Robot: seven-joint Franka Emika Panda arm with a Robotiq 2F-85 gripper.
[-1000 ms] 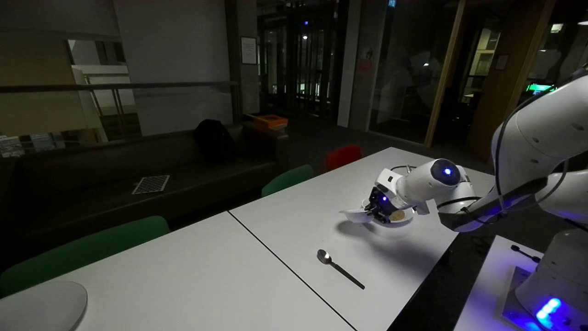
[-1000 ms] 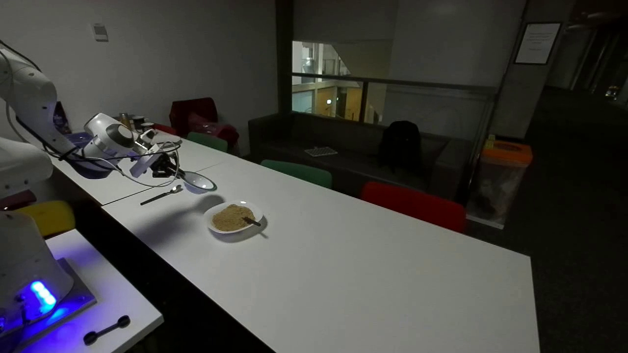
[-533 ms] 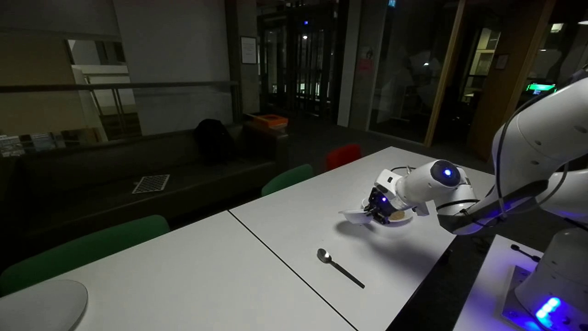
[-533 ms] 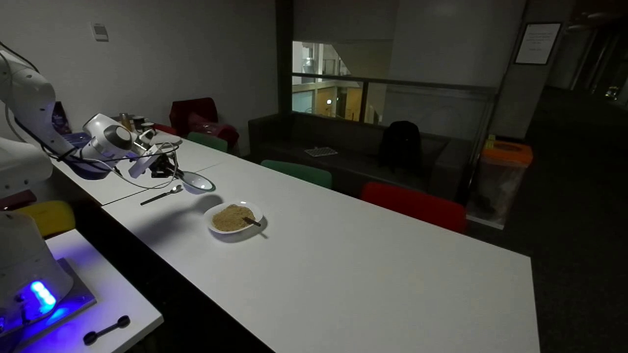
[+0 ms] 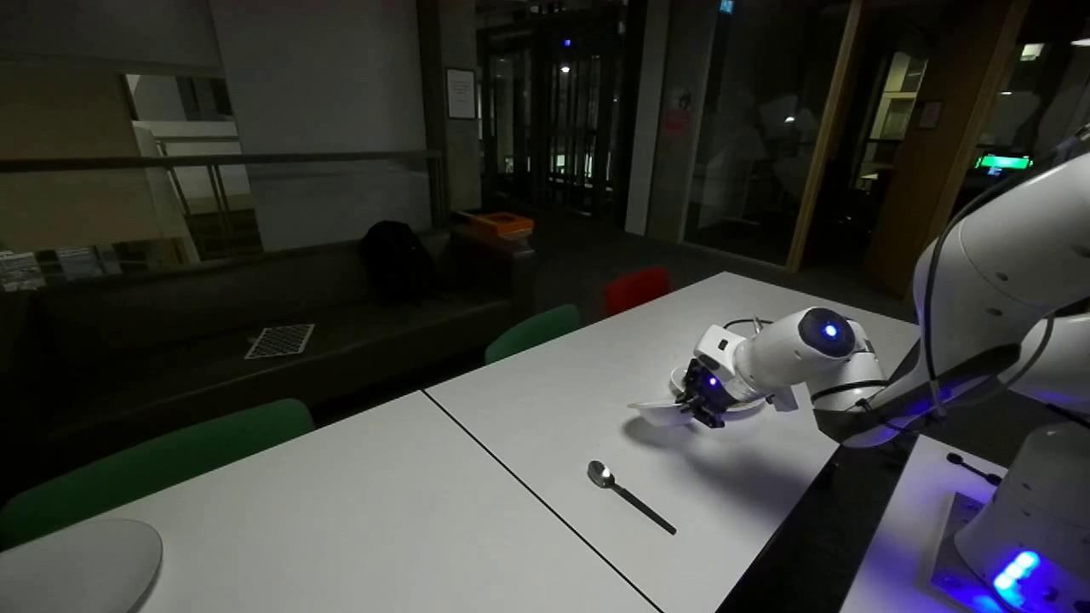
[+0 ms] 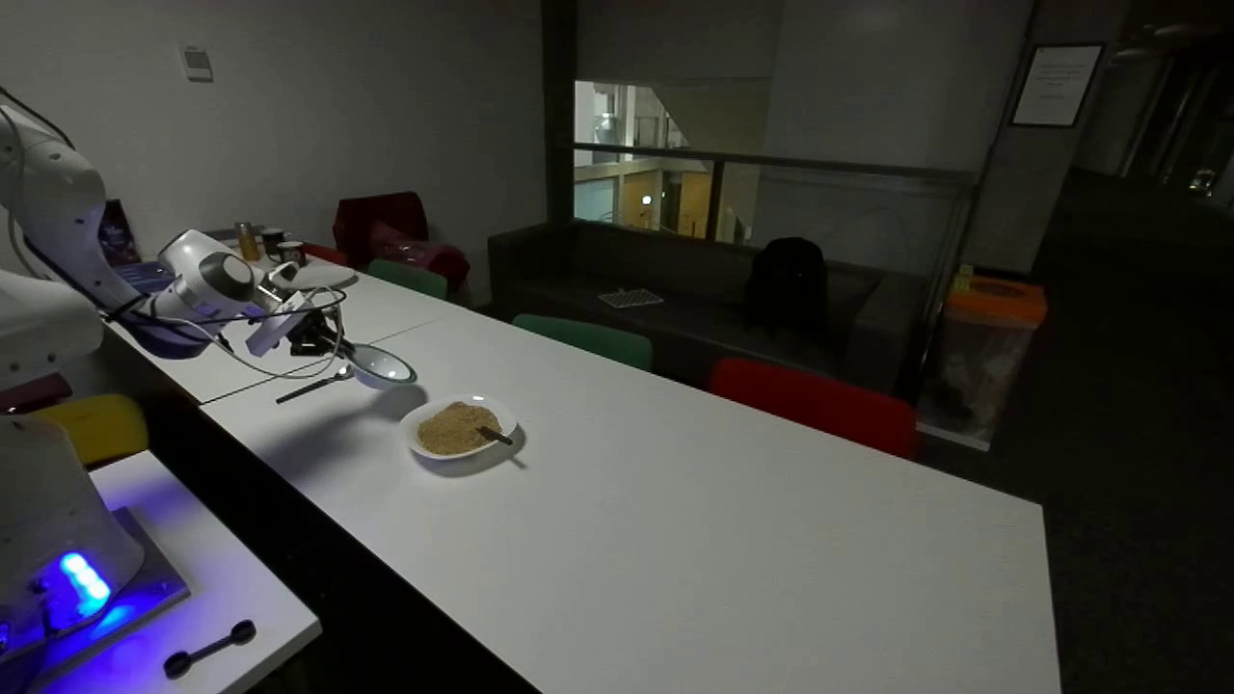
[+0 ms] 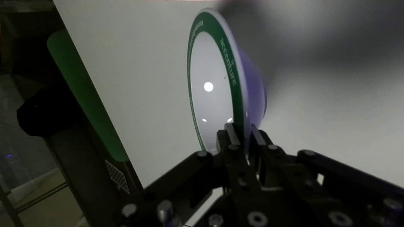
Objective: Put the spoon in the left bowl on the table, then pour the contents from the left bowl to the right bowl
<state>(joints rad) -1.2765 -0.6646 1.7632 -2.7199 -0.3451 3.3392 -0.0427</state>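
1. Gripper (image 7: 243, 134): jaws nearly closed, only a rim's thickness between them. They had the green-rimmed bowl (image 7: 217, 94) pinched by its edge, one finger (image 7: 232, 135) on the inner face, the other outside.
2. That bowl was held over the white table (image 6: 733, 520), near the cream-white bowl (image 6: 410, 430) but apart from it. Its rim sloped down away from the gripper in an exterior view. It was off the tabletop; couldn't read the clearance.
3. Wrist view: white inside, bright light spots, one tiny tan speck. Green band read "accenture".
4. Cream-white bowl sat upright on the table with the tan, grainy contents (image 6: 448, 431) in a low mound.
5. Dark spoon (image 6: 496, 436) lay partly buried in that mound, handle out over the rim, head hidden.
6. A shiny-headed spoon (image 5: 631, 499) with a dark handle lay flat on the table near the seam (image 5: 528, 487).
7. Round white disc (image 5: 81, 562) was on the tabletop past the seam.
8. Arm base (image 6: 67, 492) stood on a side table (image 6: 231, 569), near a black double-ended tool (image 6: 210, 650).
9. Green chair (image 6: 583, 339) and red chair (image 6: 815, 400) lined the long side; dark sofa (image 6: 694, 275) behind.
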